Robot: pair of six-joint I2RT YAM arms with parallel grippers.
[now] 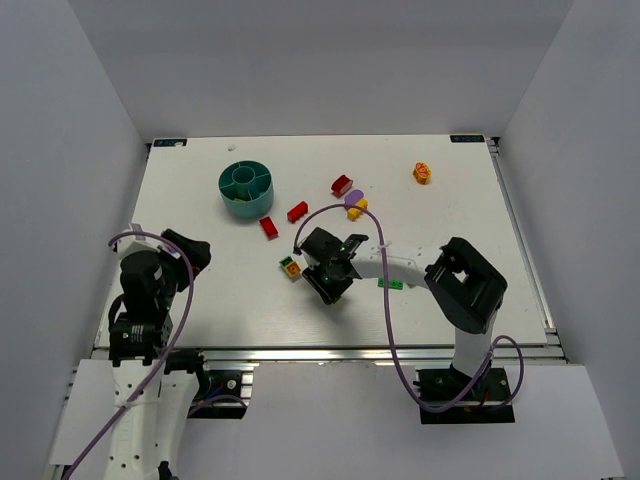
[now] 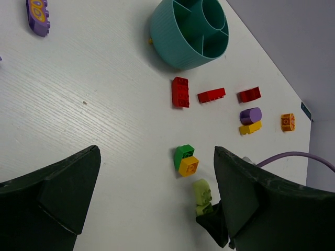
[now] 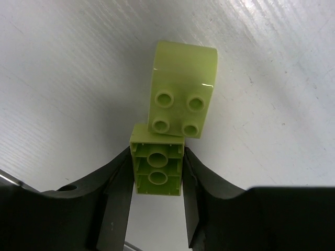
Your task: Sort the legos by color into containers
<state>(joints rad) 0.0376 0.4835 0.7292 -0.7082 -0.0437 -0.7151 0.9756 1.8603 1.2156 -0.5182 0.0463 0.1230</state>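
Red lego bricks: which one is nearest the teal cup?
The squarish red plastic brick, directly below the round teal plastic cup in the left wrist view; the narrow red brick and third red brick lie farther right.

bright, even light w/ soft shadows, slight glare on table (image 3: 261, 42).

The left arm (image 1: 145, 290) and right arm (image 1: 465, 285) pair glossy white links with chunky black joint housings, each trailed by a looping lavender cable (image 2: 293, 153). The left gripper (image 2: 156, 151) and right gripper (image 3: 157, 157) carry matte black, wedge-shaped fingers (image 2: 57, 193).
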